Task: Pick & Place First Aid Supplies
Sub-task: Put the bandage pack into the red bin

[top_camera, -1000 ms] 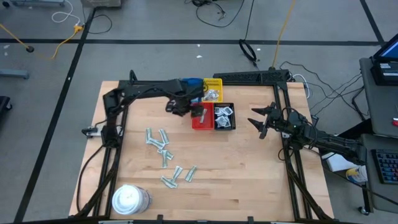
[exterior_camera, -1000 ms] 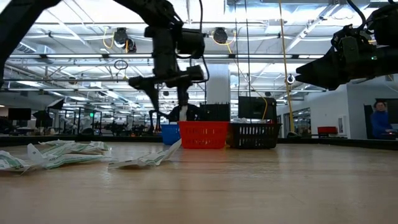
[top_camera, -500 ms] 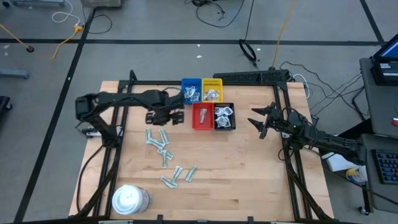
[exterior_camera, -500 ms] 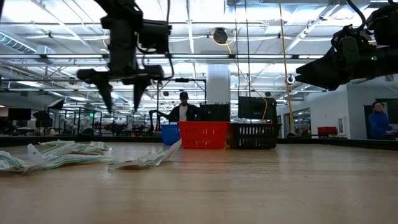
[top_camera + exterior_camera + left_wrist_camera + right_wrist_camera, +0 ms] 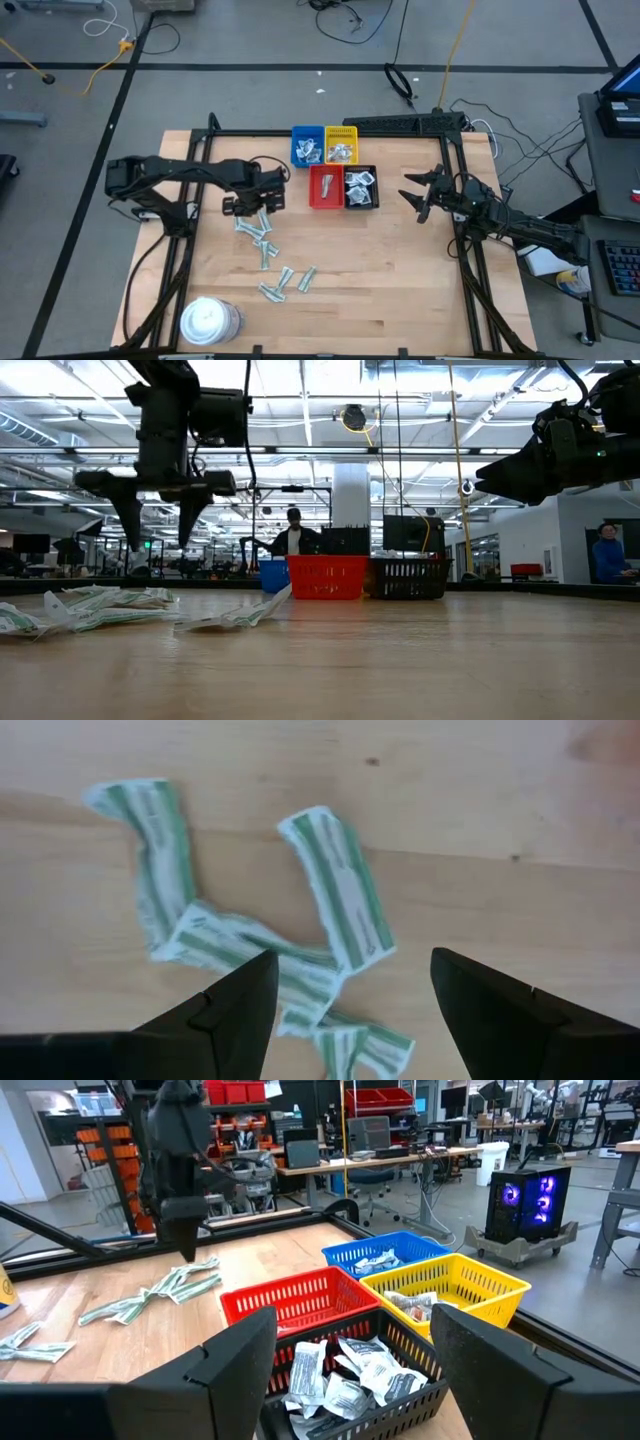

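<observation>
The left gripper [image 5: 247, 203] is swinging back from the trays [image 5: 323, 187], fingers spread and empty, and is now hovering over the loose strip packets [image 5: 335, 890] on the table [image 5: 400, 280], apparently lining up another pick. The right gripper [image 5: 417, 195] is waiting open beside the black tray [image 5: 420, 1390]

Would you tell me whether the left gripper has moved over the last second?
Yes. The left gripper was over the red tray a second ago; it has swung away toward the table's left side and now hangs open above the loose strip packets.
</observation>
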You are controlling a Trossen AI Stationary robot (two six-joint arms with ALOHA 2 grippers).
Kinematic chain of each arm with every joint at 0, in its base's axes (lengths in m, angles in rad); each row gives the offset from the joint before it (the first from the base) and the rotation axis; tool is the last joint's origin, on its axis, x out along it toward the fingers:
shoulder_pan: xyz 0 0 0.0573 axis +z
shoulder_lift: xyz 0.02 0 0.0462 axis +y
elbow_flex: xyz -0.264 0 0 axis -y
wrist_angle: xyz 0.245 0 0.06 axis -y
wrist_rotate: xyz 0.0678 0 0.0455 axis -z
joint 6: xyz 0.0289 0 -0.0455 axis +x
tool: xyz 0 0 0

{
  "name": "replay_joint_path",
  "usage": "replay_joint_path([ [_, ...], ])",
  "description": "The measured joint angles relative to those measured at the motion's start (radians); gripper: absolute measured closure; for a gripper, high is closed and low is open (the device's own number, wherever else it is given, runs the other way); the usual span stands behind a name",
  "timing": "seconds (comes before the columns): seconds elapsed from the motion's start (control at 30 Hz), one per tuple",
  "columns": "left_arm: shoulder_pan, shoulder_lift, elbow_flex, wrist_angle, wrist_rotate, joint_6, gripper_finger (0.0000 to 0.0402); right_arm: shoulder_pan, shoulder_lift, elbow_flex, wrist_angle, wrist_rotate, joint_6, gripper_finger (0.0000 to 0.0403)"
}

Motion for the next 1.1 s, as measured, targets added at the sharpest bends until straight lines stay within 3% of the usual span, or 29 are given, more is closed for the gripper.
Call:
replay_joint_path([
  [0.7,-0.058,0.198,-0.039,0.207,-0.012,-0.077,0.0139,0.0,0.0,0.0,0.0,0.0,0.0,0.014],
  [0.87,-0.059,0.199,-0.039,0.207,-0.01,-0.076,0.0196,0.0,0.0,0.0,0.0,0.0,0.0,0.0141],
  [1.1,-0.061,0.199,-0.039,0.209,-0.001,-0.047,0.0331,0.0,0.0,0.0,0.0,0.0,0.0,0.0142],
])
